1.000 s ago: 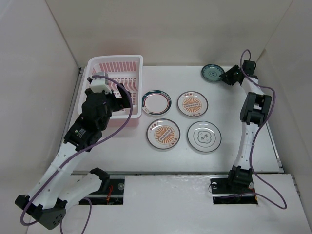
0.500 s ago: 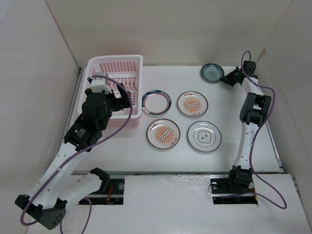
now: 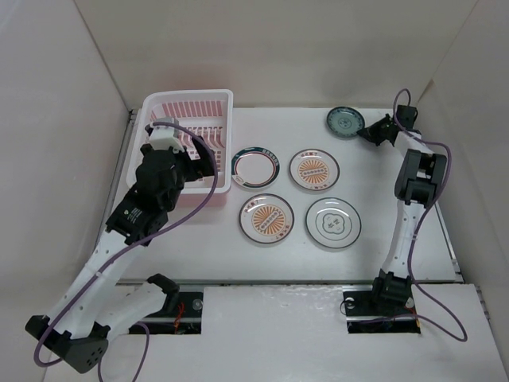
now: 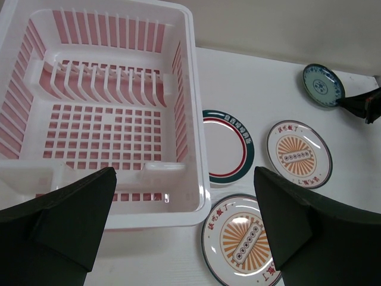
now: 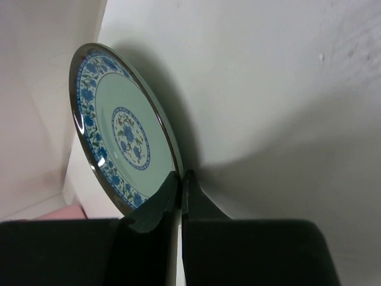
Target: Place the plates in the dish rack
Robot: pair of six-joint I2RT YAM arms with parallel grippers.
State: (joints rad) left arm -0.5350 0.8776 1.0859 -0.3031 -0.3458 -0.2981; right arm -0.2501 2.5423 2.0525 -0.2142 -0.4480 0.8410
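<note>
step: right arm picks up the dark green plate (image 3: 344, 121), first of five to load
right gripper (image 3: 363, 132): jaws shut, pinching the near rim of the green plate; wrist view shows both fingertips (image 5: 172, 182) clamped thin on the edge
green plate pose: far right corner of the table (image 3: 199, 239), well apart from the dish rack (image 3: 188, 96); looks tilted up on the gripped side, and I cannot tell whether the far edge touches the table
left gripper (image 4: 184, 173): jaws spread wide, holding nothing, hovering over the near rim of the rack
rack: far left, no plates in it, white tines along the far half
other plates: teal-rim plate (image 3: 255, 167) just beside the rack; sunburst plates (image 3: 313, 169) and (image 3: 266, 218); grey-pattern plate (image 3: 333, 222); all flat on the table
progress: none loaded yet, by my read
how to do it well: grip is shallow, rim only, so lift slowly and keep the plate on edge; carry high over the flat plates; line the rim up with a tine slot before lowering
risk: plate pivots or slips out of the thin pinch; left arm sits over the rack and may need to clear
</note>
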